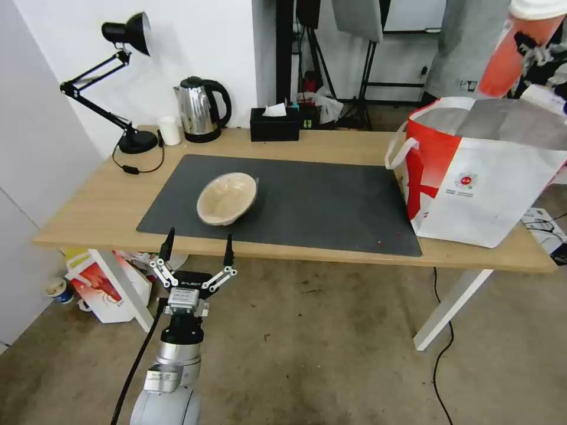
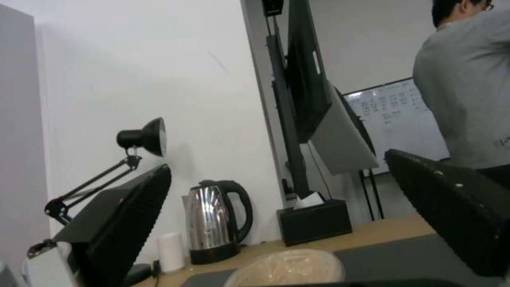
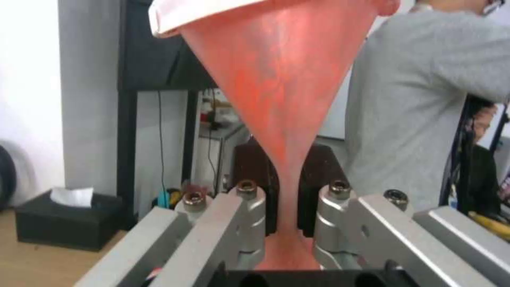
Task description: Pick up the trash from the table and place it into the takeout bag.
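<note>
Trash: one cup (image 1: 515, 50); one bowl (image 1: 227, 198)

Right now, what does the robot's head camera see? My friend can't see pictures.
The right hand holds a red drink cup above the open takeout bag. A tan paper bowl lies on the table's dark mat, with the open left hand just before it.

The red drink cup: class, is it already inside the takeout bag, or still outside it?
Outside. The red drink cup hangs tilted above the takeout bag, squeezed in the right end effector; its lid is on.
</note>
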Controlling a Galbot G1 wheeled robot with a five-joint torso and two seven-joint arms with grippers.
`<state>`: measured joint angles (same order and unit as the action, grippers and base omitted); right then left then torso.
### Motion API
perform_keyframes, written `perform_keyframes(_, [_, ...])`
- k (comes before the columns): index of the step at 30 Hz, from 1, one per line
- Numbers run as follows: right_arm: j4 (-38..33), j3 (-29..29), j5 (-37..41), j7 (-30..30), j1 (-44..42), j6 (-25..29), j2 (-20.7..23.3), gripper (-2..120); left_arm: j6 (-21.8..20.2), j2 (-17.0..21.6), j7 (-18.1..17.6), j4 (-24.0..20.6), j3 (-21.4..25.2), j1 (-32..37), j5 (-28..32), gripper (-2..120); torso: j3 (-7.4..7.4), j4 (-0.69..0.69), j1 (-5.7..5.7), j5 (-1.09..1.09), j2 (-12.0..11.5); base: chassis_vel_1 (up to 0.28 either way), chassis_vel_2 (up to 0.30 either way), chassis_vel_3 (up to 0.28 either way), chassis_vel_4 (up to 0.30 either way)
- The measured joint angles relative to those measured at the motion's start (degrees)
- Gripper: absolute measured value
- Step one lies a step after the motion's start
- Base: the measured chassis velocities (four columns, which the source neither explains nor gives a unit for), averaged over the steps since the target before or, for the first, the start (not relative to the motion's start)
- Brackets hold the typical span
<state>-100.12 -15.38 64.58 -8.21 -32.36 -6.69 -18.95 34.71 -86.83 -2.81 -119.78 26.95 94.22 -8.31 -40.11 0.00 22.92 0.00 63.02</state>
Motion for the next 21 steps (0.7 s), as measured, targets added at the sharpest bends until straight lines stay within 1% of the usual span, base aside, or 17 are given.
perform_keyframes(8, [1.41, 1.57, -2.38, -1.03, 0.56, -0.98, -2.76, 5, 0.05, 0.23, 0.00, 0.02, 0.63, -0.03, 0.20, 100, 0.00, 0.00, 0.00, -0.01, 0.00, 0.000, 0.000, 0.000, 0.000])
perform_keyframes(9, [1.47, 1.90, -2.60, -1.16, 0.81, -1.15, -3.05, 7, 0.05, 0.25, 0.00, 0.05, 0.74, -0.06, 0.25, 100, 0.00, 0.00, 0.00, 0.00, 0.00, 0.000, 0.000, 0.000, 0.000])
perform_keyframes(11, [1.44, 2.38, -2.91, -1.37, 1.22, -1.73, -3.45, 14, 0.06, 0.28, -0.01, 0.19, 0.85, -0.15, 0.30, 100, 0.00, 0.01, 0.00, 0.00, 0.00, 0.000, 0.000, 0.000, 0.000])
perform_keyframes(13, [1.40, 2.43, -2.95, -1.41, 1.30, -1.86, -3.51, 17, 0.06, 0.28, -0.01, 0.21, 0.86, -0.16, 0.30, 100, 0.00, 0.01, 0.00, -0.01, 0.00, 0.000, 0.000, 0.000, 0.000])
perform_keyframes(14, [1.10, 2.67, -3.07, -1.63, 1.60, -2.41, -3.65, 25, 0.06, 0.28, -0.01, 0.32, 0.89, -0.32, 0.36, 100, 0.00, 0.00, 0.00, 0.00, 0.00, 0.000, 0.000, 0.000, 0.000])
perform_keyframes(16, [0.71, 2.81, -3.15, -1.85, 1.76, -3.08, -3.68, 33, 0.07, 0.28, -0.02, 0.48, 0.93, -0.45, 0.39, 100, 0.00, 0.00, 0.00, -0.01, 0.00, 0.000, 0.000, 0.000, 0.000])
perform_keyframes(17, [0.71, 2.81, -3.15, -1.85, 1.76, -3.08, -3.68, 33, 0.07, 0.28, -0.02, 0.48, 0.93, -0.45, 0.39, 100, 0.00, 0.00, 0.00, -0.01, 0.00, 0.000, 0.000, 0.000, 0.000])
perform_keyframes(21, [-0.12, 2.85, -3.16, -2.04, 1.82, -4.06, -3.68, 51, 0.07, 0.28, -0.03, 0.52, 1.04, -0.59, 0.42, 100, 0.00, 0.00, 0.00, -0.01, 0.00, 0.000, 0.000, 0.000, 0.000])
